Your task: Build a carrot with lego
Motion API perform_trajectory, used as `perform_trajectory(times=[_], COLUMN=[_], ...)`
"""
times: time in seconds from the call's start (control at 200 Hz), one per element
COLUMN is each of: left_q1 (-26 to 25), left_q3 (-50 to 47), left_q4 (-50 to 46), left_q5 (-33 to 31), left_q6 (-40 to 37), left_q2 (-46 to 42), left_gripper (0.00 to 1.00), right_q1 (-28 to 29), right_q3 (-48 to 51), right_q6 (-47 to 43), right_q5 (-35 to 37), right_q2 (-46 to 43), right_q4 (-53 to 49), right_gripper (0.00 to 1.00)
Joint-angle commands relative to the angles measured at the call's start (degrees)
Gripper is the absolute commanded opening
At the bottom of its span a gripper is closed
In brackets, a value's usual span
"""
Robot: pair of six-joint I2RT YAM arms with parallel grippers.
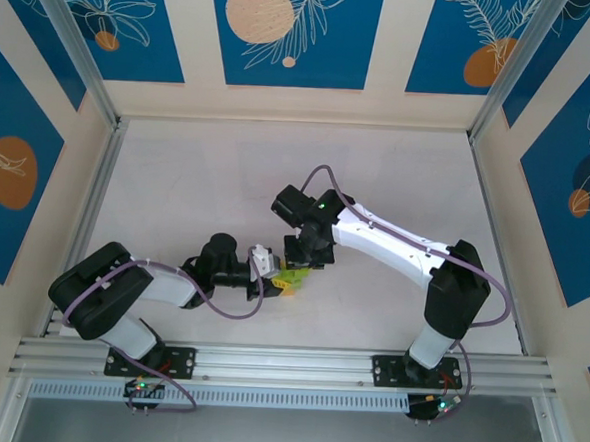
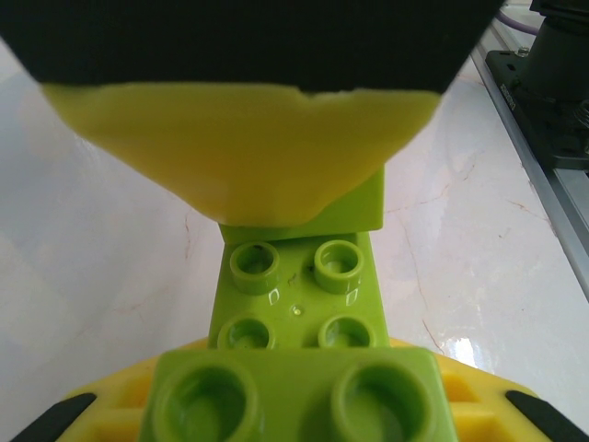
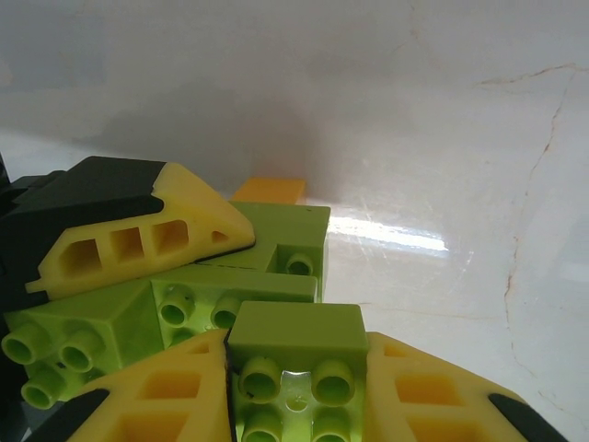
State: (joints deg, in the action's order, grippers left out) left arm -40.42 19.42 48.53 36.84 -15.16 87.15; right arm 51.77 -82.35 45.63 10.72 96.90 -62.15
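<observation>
Green brick sits squeezed tight in the right gripper, touching the carrot. Left gripper is clamped on the carrot, by the middle of the table's near edge. I think: line up the bumps, then push straight and slow, so nothing slips.

No text, label, brand, number or sign could be read. No lettering could be made out on the stud tops of the lego. The wall panels were printed with leaf and circle patterns, not words.
</observation>
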Motion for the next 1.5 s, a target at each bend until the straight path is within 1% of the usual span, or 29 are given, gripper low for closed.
perform_trajectory(times=[0.0,0.145,0.425,0.63,1.06,1.12,1.265,1.365,1.49], left_q1=[-0.4,-0.5,-0.4,-0.4,-0.4,-0.5,-0.4,-0.4,-0.4], left_q3=[0.8,0.8,0.7,0.9,1.1,1.0,1.0,1.0,1.0], left_q4=[-1.4,-1.4,-1.5,-1.6,-1.9,-1.9,-2.0,-2.0,-2.0], left_q5=[-0.8,-0.9,-1.0,-1.1,-1.4,-1.4,-1.4,-1.4,-1.4], left_q6=[-1.2,-1.2,-1.1,-1.1,-1.2,-1.2,-1.2,-1.3,-1.4], left_q2=[1.0,0.9,0.8,0.9,1.0,0.9,0.8,0.8,0.8], left_gripper=[0.3,0.3,0.3,0.3,0.29,0.29,0.29,0.29,0.29], right_q1=[0.3,0.2,1.1,2.7,3.6,3.4,3.2,3.0,2.7], right_q3=[3.1,3.1,3.6,2.2,1.1,1.0,0.7,0.4,-0.2], right_q6=[0.5,0.8,0.6,0.5,0.4,0.3,-0.2,-0.6,-0.8], right_q5=[4.1,5.0,4.3,6.6,6.1,5.8,5.1,5.4,6.1], right_q2=[2.9,2.9,4.5,6.3,7.4,7.1,5.7,4.5,2.8], right_q4=[-1.5,-1.8,-1.6,-3.8,-4.3,-4.1,-2.9,-2.4,-2.4], right_gripper=[0.28,0.28,0.28,0.28,0.29,0.32,0.47,0.51,0.6])
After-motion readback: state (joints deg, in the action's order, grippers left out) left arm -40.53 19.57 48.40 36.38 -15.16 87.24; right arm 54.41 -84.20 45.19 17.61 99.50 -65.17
